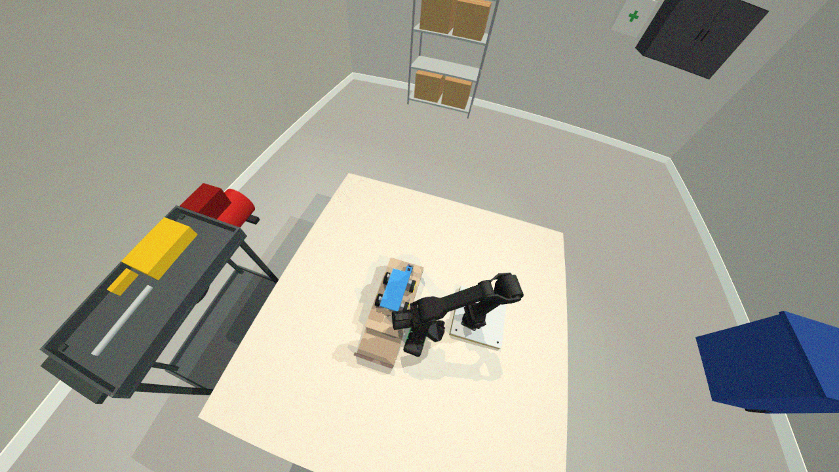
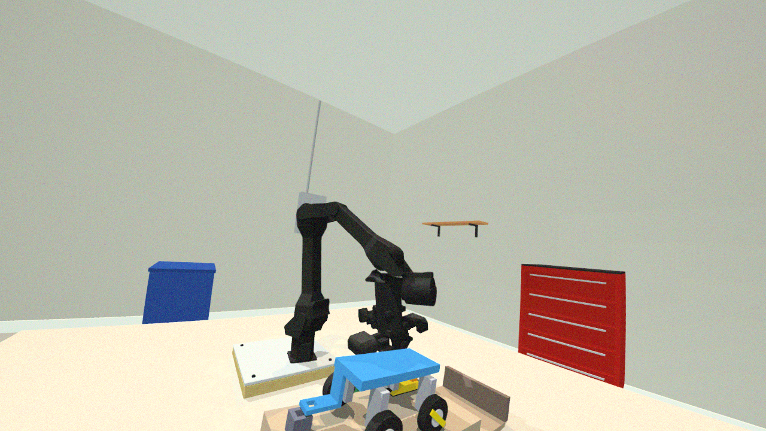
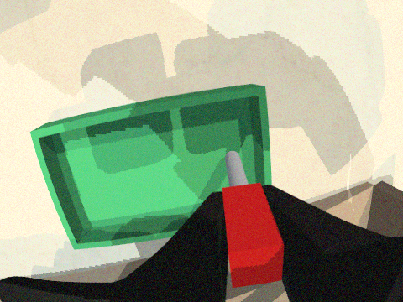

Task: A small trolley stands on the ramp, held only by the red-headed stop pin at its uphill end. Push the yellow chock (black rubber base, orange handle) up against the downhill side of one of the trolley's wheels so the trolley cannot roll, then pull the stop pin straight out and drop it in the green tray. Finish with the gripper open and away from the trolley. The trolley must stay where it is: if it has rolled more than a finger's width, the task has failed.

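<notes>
Near the green tray's (image 1: 408,337) (image 3: 256,138) rim, the gripper (image 3: 242,200) grips the red-headed stop pin (image 3: 252,222), which could snag if lowered off-centre.
</notes>
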`<state>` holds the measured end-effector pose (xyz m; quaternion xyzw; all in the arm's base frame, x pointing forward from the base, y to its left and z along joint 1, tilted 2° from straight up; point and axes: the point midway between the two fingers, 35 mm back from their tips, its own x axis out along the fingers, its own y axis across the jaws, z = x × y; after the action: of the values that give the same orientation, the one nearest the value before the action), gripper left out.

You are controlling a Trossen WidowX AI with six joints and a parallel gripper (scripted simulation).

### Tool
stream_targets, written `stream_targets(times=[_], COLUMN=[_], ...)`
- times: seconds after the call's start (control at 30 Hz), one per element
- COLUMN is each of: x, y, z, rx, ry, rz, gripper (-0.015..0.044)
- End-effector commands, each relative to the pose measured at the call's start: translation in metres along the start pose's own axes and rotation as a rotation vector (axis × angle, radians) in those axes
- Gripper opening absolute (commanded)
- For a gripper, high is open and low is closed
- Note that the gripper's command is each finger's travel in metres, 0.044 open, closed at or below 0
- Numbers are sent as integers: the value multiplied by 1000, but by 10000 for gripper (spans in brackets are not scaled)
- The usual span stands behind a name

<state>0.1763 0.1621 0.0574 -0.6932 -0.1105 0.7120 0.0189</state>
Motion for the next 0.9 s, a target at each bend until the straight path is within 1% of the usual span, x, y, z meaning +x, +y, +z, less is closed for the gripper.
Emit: stream_targets(times=[0.0,0.13,0.17,0.87], x=[1,1,1,4], y=[0,3,4,20], z=[0,0,0,-2], rx=[3,3,3,3], ry=[-1,-1,-1,-1], rz=[-3,-3,-3,-1], gripper=[79,184,190,190])
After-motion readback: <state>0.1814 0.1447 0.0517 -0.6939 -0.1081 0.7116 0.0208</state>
